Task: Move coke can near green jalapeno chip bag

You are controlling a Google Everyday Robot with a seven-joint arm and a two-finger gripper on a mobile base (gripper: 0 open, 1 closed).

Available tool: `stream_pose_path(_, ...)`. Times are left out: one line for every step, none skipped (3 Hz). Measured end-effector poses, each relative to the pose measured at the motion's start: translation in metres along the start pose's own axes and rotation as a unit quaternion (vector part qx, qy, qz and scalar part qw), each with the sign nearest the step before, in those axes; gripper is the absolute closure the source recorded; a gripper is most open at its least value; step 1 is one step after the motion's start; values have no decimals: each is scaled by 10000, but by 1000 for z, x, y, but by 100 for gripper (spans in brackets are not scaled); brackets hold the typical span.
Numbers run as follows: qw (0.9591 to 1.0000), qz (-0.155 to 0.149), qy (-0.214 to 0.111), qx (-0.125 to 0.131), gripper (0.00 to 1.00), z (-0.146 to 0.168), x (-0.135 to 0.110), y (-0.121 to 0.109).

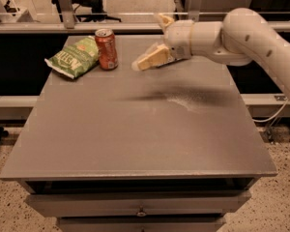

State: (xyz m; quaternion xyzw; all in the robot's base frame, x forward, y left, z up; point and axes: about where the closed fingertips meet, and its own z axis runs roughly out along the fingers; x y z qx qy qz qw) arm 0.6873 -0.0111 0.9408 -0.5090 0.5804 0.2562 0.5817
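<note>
Hovering gripper (pixel 148 41) (empty) near coke can (pixel 107 50)

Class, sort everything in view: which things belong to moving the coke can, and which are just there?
Job: coke can; green jalapeno chip bag beside it; hand, open, right of the can.
Just there: table; drawers.

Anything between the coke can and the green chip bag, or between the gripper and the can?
Nothing visible. The coke can stands upright right beside the green jalapeno chip bag. The gripper hangs open to the can's right, only table surface between them.
</note>
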Motion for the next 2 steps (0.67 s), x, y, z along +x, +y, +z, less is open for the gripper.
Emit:
stream_pose_path(9993, -341, -131, 126, 0, -86, -26, 17)
stream_pose_path(9991, -309, -56, 289, 0, -111, -17, 13)
